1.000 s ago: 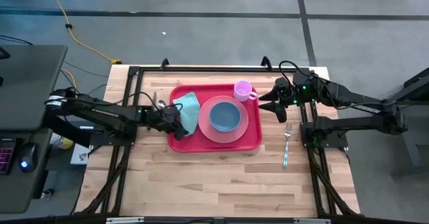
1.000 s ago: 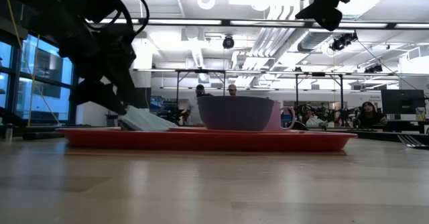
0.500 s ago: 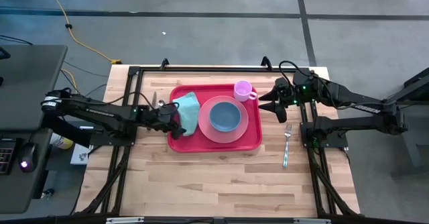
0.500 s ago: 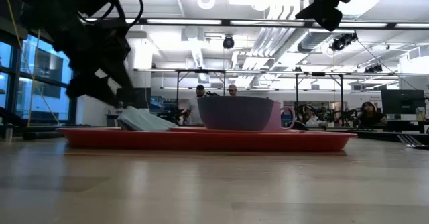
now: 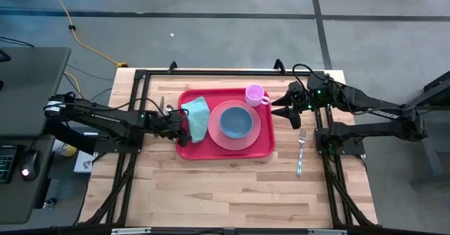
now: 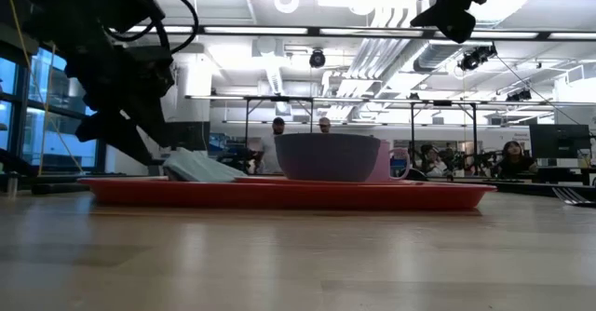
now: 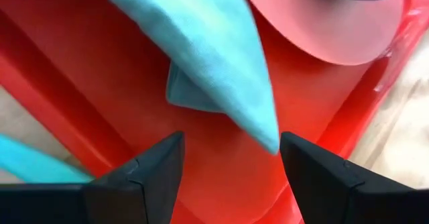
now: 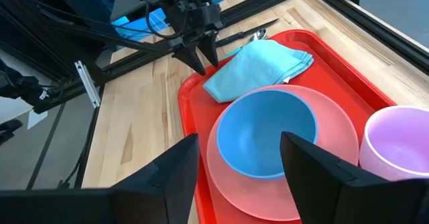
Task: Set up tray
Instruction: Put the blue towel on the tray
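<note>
The red tray [image 5: 226, 149] lies in the middle of the table. On it are a folded teal napkin [image 5: 197, 115] at its left end, a pink plate [image 5: 256, 132] bearing a blue bowl [image 5: 235, 122], and a pink cup [image 5: 254, 93] at its far right corner. My left gripper [image 5: 185, 129] hangs open over the tray's left rim, just short of the napkin's near corner [image 7: 267, 133], which shows between its fingers without touching them. My right gripper [image 5: 279, 108] hovers open, high beside the tray's right rim, with nothing between its fingers [image 8: 167, 177].
A fork [image 5: 301, 150] lies on the bare wood to the right of the tray. A metal utensil [image 5: 162, 105] lies left of the tray, by the left arm. The near half of the table is bare wood [image 5: 225, 193]. People sit in the room behind [image 6: 321, 125].
My left gripper has drawn back a little from the napkin toward the table's left edge and tipped, its fingers staying apart. The napkin lies where it was on the tray.
</note>
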Motion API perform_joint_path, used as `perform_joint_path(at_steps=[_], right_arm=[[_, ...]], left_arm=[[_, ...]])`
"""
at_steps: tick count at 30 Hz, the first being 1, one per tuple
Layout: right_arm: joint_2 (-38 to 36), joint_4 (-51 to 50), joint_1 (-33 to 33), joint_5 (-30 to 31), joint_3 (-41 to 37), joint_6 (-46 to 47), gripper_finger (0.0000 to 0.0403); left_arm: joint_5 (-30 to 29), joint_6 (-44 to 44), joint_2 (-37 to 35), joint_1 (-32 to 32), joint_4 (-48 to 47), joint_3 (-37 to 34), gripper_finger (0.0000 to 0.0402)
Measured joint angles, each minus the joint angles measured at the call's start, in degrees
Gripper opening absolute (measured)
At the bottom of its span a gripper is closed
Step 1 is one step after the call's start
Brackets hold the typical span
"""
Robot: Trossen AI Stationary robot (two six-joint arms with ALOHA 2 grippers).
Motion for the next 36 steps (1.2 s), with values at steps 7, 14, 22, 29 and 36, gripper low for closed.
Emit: perform_joint_path(at_steps=[7,14,22,29,36], right_arm=[[0.0,0.0,0.0,0.0,0.0,-0.4,0.0189],[0.0,0.0,0.0,0.0,0.0,-0.4,0.0188],[0.0,0.0,0.0,0.0,0.0,-0.4,0.0189],[0.0,0.0,0.0,0.0,0.0,-0.4,0.0184],[0.0,0.0,0.0,-0.8,0.0,0.0,0.0183]], left_arm=[[0.5,-0.2,3.0,0.0,4.3,0.0,0.0278],[1.2,-0.4,6.5,0.0,7.4,0.0,0.0278],[1.7,-0.7,10.0,0.0,13.3,0.0,0.0269],[2.1,-0.4,10.3,0.0,14.2,0.0,0.015],[4.7,5.1,10.3,0.0,19.1,0.0,0.0022]])
